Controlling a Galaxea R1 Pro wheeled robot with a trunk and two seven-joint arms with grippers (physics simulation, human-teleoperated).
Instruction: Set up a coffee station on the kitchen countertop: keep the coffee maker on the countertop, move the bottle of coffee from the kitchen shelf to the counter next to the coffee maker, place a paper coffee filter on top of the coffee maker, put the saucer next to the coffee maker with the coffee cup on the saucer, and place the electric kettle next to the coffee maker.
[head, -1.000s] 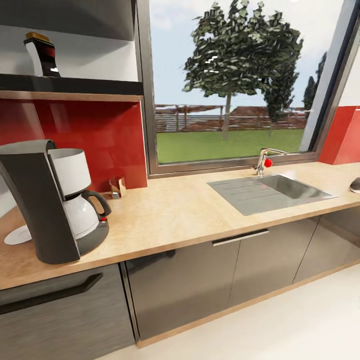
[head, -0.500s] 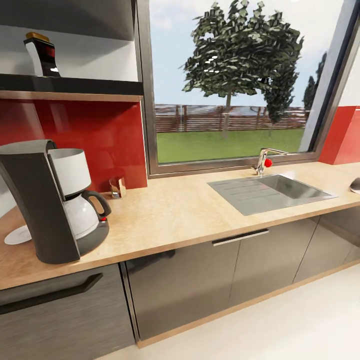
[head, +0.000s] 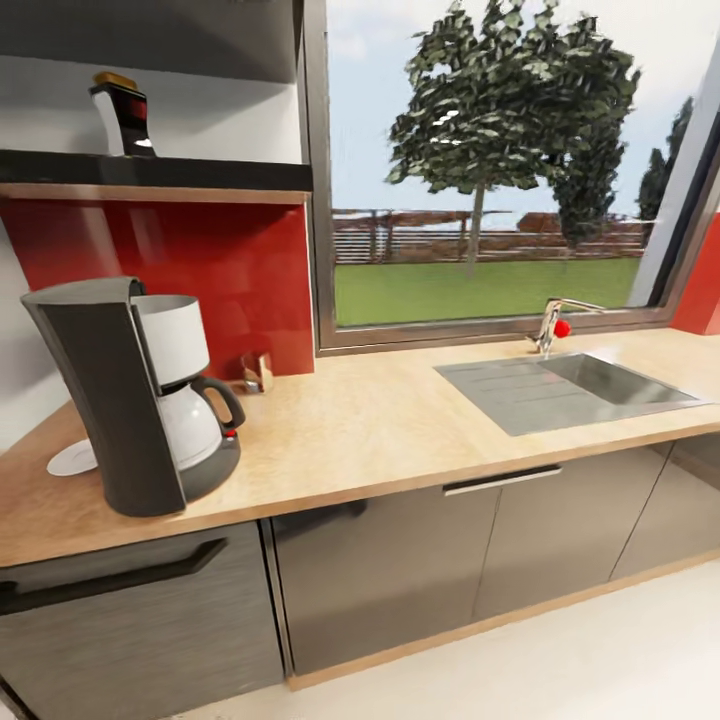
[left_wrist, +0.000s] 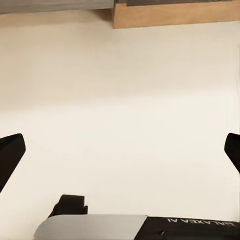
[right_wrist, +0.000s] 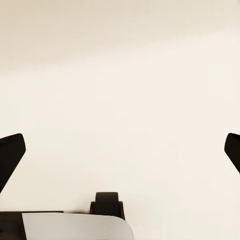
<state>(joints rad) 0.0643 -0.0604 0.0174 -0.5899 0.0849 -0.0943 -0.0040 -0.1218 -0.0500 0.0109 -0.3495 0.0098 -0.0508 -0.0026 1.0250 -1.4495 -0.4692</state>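
View has swung left since a second ago, so you now face the bottle of coffee (head: 122, 113) upright on the kitchen shelf (head: 150, 170) above the coffee maker (head: 130, 395); both grippers spread wide, empty; bottle likely rigid, slick—grip mid-body.

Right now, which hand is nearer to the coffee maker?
Left, probably. The coffee maker stands at the left end of the countertop. The left hand faces floor beside the cabinet base; the right hand faces pale floor.

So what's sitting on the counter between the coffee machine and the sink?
In the head view, bare countertop lies between the coffee maker and the sink; the coffee cup sits behind that stretch, by the red wall.
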